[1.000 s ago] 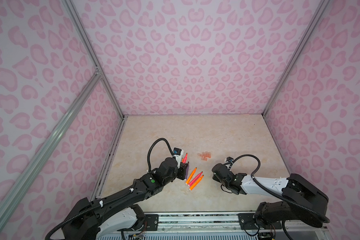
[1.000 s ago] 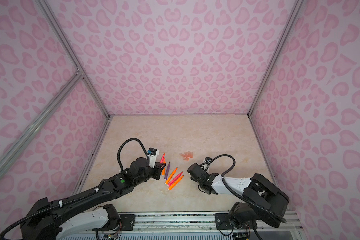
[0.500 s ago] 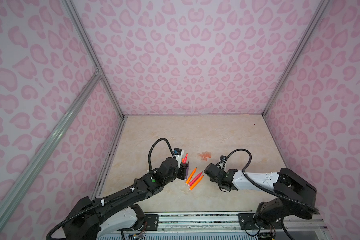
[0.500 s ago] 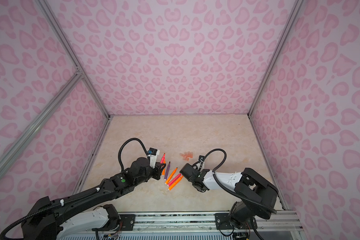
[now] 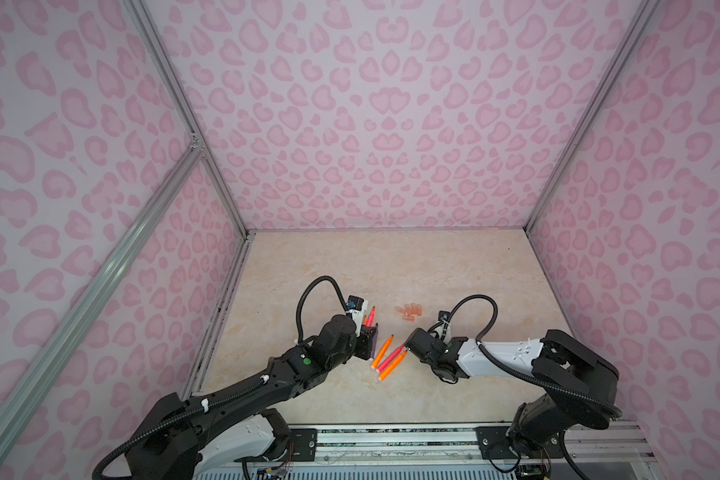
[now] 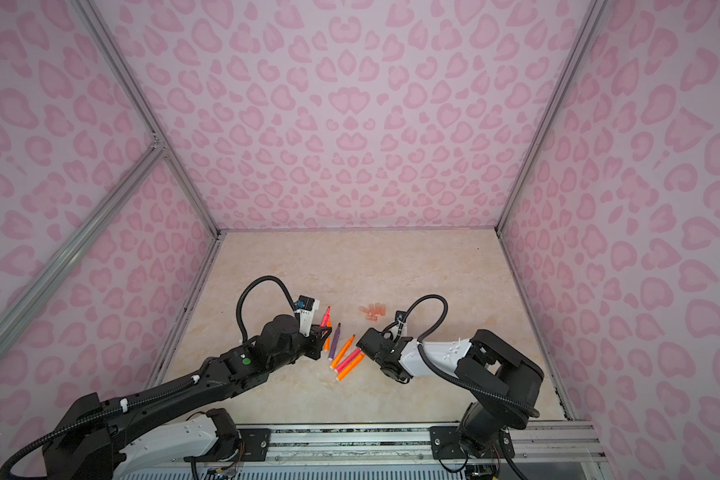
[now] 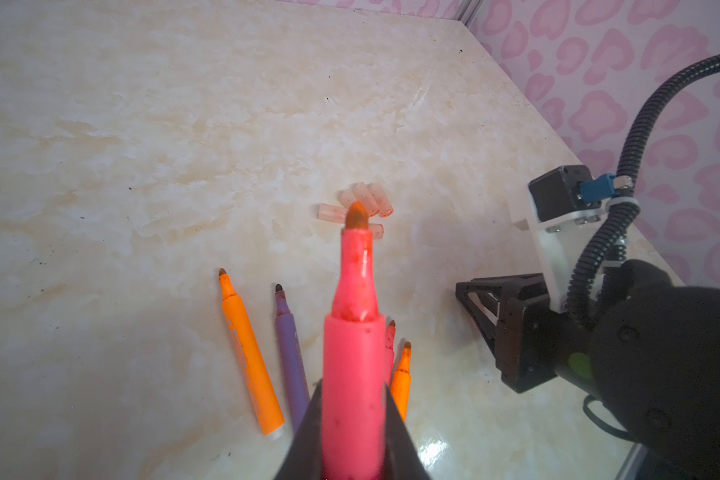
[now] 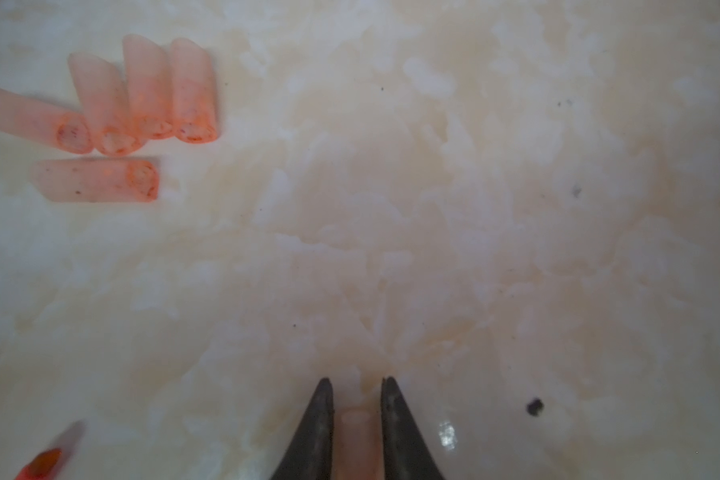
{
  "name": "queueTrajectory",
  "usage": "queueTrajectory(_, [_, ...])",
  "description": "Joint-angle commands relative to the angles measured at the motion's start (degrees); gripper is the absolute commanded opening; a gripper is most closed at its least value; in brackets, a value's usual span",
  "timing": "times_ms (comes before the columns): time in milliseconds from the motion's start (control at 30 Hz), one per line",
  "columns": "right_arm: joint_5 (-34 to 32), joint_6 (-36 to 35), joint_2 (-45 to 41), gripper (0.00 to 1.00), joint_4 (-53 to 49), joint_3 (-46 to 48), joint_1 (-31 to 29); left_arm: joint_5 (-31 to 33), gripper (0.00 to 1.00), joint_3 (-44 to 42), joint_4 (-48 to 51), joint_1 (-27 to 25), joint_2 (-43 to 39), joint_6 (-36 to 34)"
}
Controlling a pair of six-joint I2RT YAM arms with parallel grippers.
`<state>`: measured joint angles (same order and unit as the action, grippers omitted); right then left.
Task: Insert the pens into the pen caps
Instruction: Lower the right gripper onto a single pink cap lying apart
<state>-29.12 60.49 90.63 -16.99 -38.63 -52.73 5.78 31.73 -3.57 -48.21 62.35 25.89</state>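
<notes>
Left claw (image 7: 353, 386) is clamping together on the barrel of a slim pink-red marker pen (image 7: 352, 332), holding it clear of the tabletop with its dark, orange-stained tip pointing away from the wrist. Right claw (image 8: 356, 380) is closing in on a short translucent pale pink plastic cap (image 8: 356, 436) between its two dark jaws, which are still part open around it, low over the cream marbled tabletop (image 5: 433, 266). Joining them well is probably calling for the cap's open mouth to be facing the pen tip and for both axes to be lining up before any push. After that, a straight, slow press should do it, with neither grip loosening. Five further pale pink caps (image 8: 148, 91) are lying clustered on the tabletop, and the loose marker pens (image 6: 344, 352), orange, purple and pink-red, are lying fanned between the two arms. Which end of the cap between the right claw's jaws is open is proving hard to make out, since most of it is running off the frame edge. The held pen's butt is likewise being cut off, and in both top views the right claw's own body is hiding the cap.
</notes>
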Motion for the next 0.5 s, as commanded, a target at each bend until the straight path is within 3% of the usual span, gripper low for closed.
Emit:
queueTrajectory(0, [1.38,0.16,-0.4,0.21,-2.28,1.0,-0.09,-0.42,0.03,0.31,-2.02,-0.01,-0.38,0.04])
queueTrajectory(467, [3.95,-1.15,-4.88,0.33,-1.83,2.4,-0.89,-0.68,0.03,0.61,-1.93,0.04,-0.65,0.13])
